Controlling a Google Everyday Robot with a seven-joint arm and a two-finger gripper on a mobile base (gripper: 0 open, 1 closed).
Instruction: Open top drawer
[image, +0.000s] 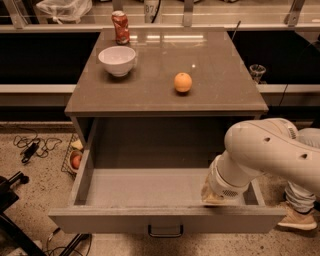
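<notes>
The top drawer (140, 187) of the grey-brown cabinet stands pulled far out, its deep plain box empty. Its front panel (100, 221) runs along the bottom of the view with a small black bar handle (165, 231) at centre. My white arm (265, 150) comes in from the right and reaches down into the drawer's right front corner. My gripper (214, 196) sits just behind the front panel there, mostly hidden by the wrist and the panel's top edge. The two lower drawers are hidden under the open one.
On the cabinet top (215, 85) stand a white bowl (117, 60), a red can (120, 27) and an orange (183, 82). A wire basket with fruit (74, 157) and cables (30, 147) lie on the floor at left. A person's shoe (297, 220) is at right.
</notes>
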